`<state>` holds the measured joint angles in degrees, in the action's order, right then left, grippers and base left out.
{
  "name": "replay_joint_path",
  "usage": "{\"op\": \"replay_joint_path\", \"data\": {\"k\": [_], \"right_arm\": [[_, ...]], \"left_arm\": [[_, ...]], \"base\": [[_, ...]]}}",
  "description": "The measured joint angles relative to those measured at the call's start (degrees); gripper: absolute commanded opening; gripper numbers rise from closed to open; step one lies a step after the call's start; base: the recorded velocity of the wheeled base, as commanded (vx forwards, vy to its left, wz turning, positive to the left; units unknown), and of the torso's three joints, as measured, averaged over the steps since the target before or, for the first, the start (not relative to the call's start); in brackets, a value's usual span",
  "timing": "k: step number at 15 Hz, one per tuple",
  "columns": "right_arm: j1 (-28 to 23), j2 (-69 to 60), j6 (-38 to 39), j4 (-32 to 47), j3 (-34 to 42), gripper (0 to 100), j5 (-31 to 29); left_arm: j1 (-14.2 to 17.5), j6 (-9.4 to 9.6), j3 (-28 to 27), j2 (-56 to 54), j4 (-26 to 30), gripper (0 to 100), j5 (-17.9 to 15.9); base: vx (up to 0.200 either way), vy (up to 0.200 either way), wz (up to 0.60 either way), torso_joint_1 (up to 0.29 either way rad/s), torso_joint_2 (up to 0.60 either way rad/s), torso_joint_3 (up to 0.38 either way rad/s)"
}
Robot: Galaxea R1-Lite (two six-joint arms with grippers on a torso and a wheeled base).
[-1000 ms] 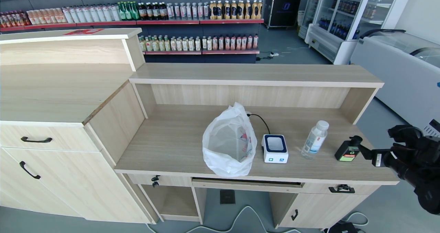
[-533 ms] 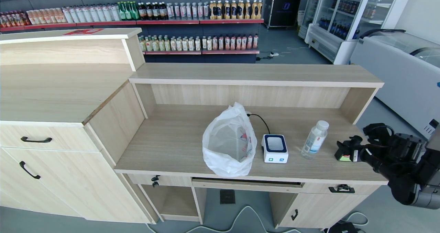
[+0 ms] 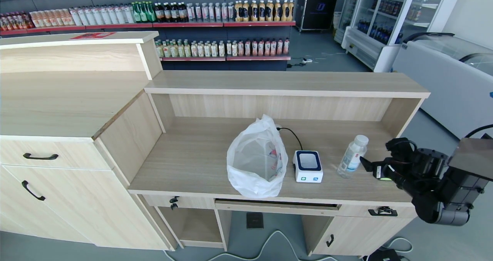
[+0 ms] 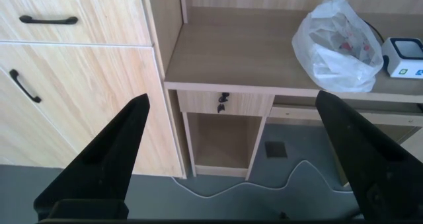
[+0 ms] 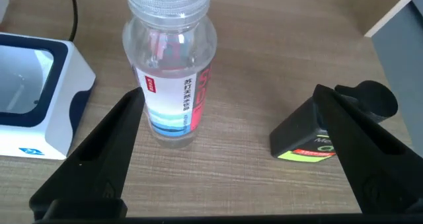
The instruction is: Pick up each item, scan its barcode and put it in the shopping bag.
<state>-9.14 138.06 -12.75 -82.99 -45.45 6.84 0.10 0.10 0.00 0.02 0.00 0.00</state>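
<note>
The right gripper (image 5: 228, 102) hangs low over the right end of the desk (image 3: 192, 157), its two fingers spread wide with nothing in them. The clear water bottle (image 3: 352, 156) stands up just beside it, and a small black thing with a green label (image 5: 310, 135) lies by the other finger. The white scanner (image 3: 307, 166) sits between the bottle and the open white shopping bag (image 3: 257, 159), and the left gripper (image 4: 231, 98) is wide open too, out in front of the desk and well apart from the bag.

Clear plastic bottle (image 3: 352, 157), thin glossy plastic bag (image 3: 256, 161), matt wood-grain counter (image 3: 192, 157).
</note>
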Motion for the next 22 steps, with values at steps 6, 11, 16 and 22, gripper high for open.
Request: {"op": "replay_joint_path", "data": {"k": [6, 11, 16, 22], "right_arm": [[2.58, 3.28, -0.11, 0.55, -3.56, 100, -1.38], [3.0, 5.02, -0.24, 4.3, -9.13, 100, -1.43], [4.61, 6.7, 0.02, 6.3, -12.96, 100, -1.15], [5.88, 9.74, 0.02, 7.73, -17.64, 100, -1.29]], "left_arm": [[-0.05, -0.02, 0.0, 0.0, 0.0, 100, 0.0], [0.0, 0.0, 0.0, 0.0, 0.0, 100, 0.0], [-0.05, 0.0, 0.0, 0.0, 0.0, 100, 0.0], [-0.02, -0.02, 0.0, 0.0, 0.0, 100, 0.0]], "base": [[0.0, 0.0, 0.0, 0.0, 0.0, 0.0], [0.0, 0.0, 0.0, 0.0, 0.0, 0.0], [0.0, 0.0, 0.0, 0.0, 0.0, 0.0], [0.0, 0.0, 0.0, 0.0, 0.0, 0.0]]}}
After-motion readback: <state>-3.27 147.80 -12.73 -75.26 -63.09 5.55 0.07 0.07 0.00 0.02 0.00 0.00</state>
